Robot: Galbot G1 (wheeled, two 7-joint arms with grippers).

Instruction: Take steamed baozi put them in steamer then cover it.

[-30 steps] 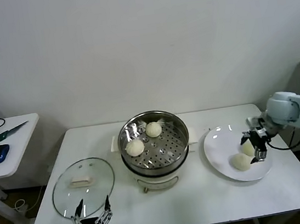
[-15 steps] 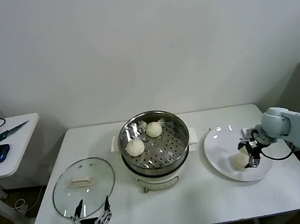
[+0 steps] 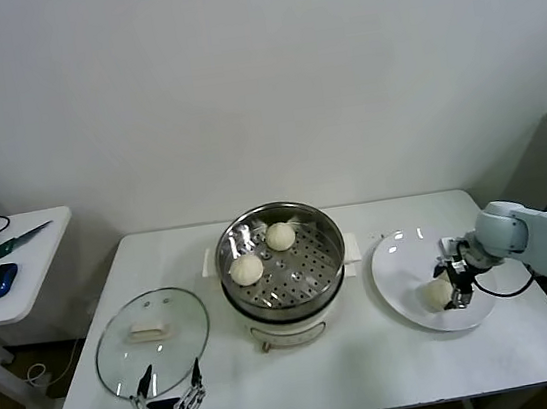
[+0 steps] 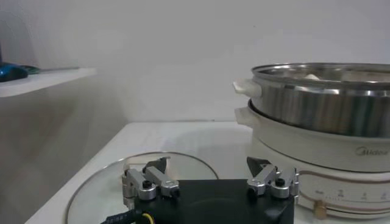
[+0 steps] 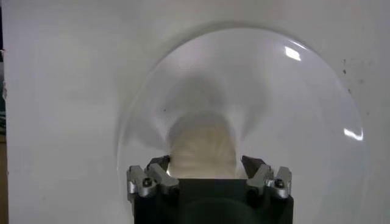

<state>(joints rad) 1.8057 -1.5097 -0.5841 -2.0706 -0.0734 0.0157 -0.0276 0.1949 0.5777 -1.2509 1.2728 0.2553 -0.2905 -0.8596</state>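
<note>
My left pincer (image 3: 165, 395) waits spread wide at the counter's (image 3: 374, 358) near edge by the lid (image 3: 151, 341). My right pincer (image 5: 208, 176) straddles a bun (image 5: 203, 149) on the plate (image 3: 401, 253), fingers open around it. Two buns sit in the steamer (image 3: 281, 261); white wall (image 3: 258, 85) behind.

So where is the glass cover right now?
In the head view the cover lies flat on the table's left side, beside the steamer, with the parked left pincer just in front of it.
</note>
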